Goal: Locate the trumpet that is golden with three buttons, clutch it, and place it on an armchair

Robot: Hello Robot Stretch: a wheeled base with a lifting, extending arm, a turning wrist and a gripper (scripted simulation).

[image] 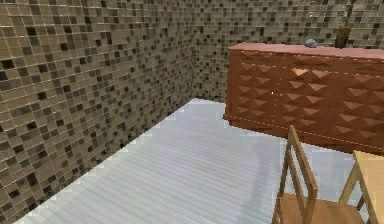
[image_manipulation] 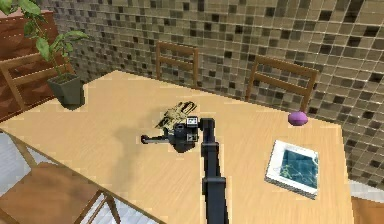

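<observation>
- Gripper (image_manipulation: 158, 136) is above the table (image_manipulation: 100, 135) middle; can't tell how wide the fingers stand or whether it holds anything.
- Golden trumpet (image_manipulation: 180, 108) lies on the table, right by the gripper.
- Judged: trumpet found, grasp unconfirmed, armchair placing left.
- On the table: one trumpet, one book (image_manipulation: 296, 166), one purple thing (image_manipulation: 298, 118), one potted plant (image_manipulation: 66, 88).
- Two chairs (image_manipulation: 178, 58) at the table's far edge.

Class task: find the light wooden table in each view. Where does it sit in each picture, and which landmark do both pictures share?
Forward view: the table shows as a corner at the bottom right edge, beside a wooden chair.
Arm side view: the table spans the middle, left to right.
Shared landmark: probably the reddish-brown dresser, on the forward view's right and in the arm side view's top left corner.
</observation>
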